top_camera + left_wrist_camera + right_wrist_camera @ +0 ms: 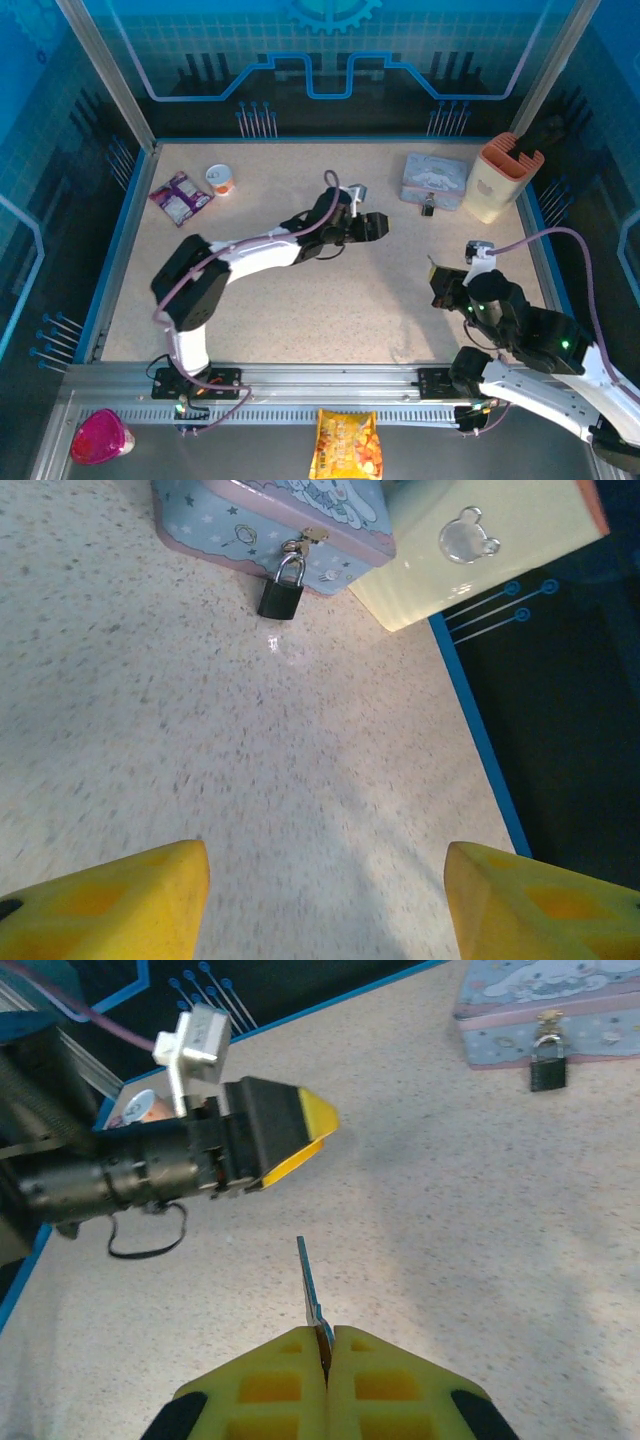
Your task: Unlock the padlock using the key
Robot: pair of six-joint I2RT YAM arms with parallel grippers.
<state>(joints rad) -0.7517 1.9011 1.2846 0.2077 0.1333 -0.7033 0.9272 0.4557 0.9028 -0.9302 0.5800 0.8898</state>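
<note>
The whole table (400,300) is taken in from high above and behind the arms, bases at the bottom edge. The left wrist view is held low and close over it, aimed at the tin box (250,525) and padlock (281,592) at top centre. That same box and padlock are picked up farther off at the upper right of the right wrist view, the left gripper (300,1135) caught at left.

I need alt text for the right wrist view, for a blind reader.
The right gripper pinches the key, blade pointing ahead over the table. Beyond, the padlock hangs on the tin box; the left gripper is nearer the camera.
</note>
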